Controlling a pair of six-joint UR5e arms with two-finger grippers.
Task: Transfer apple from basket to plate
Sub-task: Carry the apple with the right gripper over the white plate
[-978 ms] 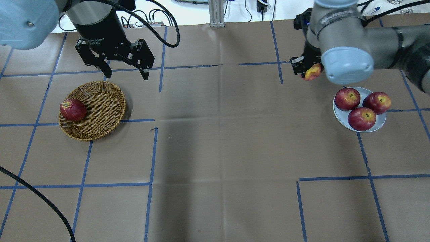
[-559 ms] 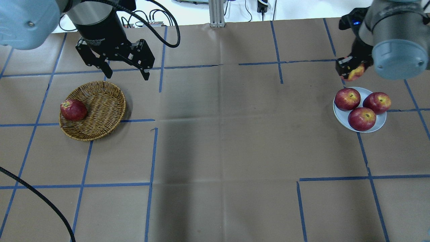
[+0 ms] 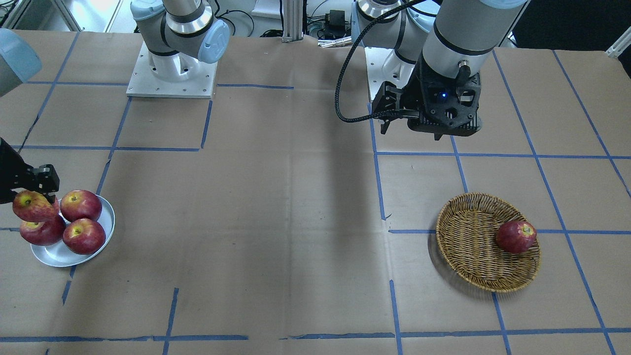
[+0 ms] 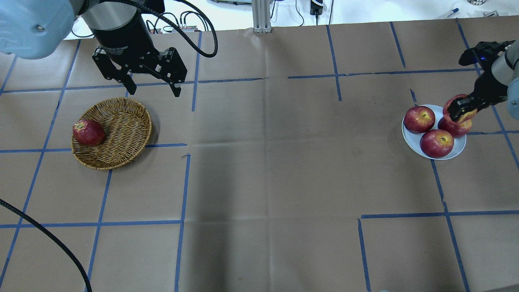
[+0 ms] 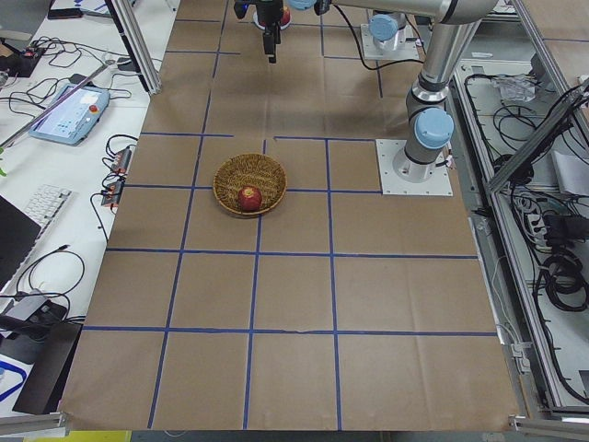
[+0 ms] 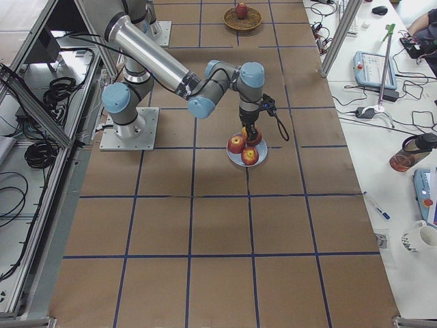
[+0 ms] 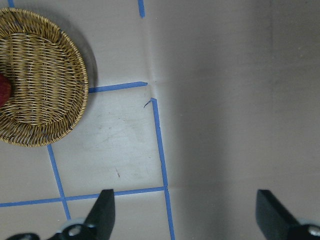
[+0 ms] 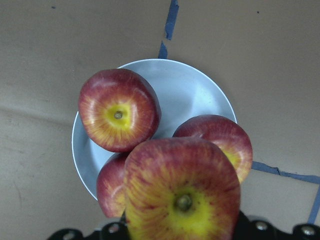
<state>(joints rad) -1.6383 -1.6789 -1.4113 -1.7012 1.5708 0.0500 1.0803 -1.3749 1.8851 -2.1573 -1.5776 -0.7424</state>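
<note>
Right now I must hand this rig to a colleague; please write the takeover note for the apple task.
Left gripper: open, empty, raised to one side of the basket.
Right gripper: shut on the apple, held above the plate.
Done: apple out of the basket and over the plate, where three other apples lie.
Left: lower and release it.
One dark apple lies in the basket.

a robotics lab: a long table [image 5: 294, 304] papered in brown and gridded with blue tape [image 5: 386, 256], a steel mounting plate [image 5: 437, 184] bolted onto it. aluminium framing [image 5: 138, 46], a teach pendant [image 5: 69, 112], a keyboard [image 5: 44, 210], loose cables [image 5: 552, 267] and a drink bottle [image 6: 410, 152] line the side benches.
</note>
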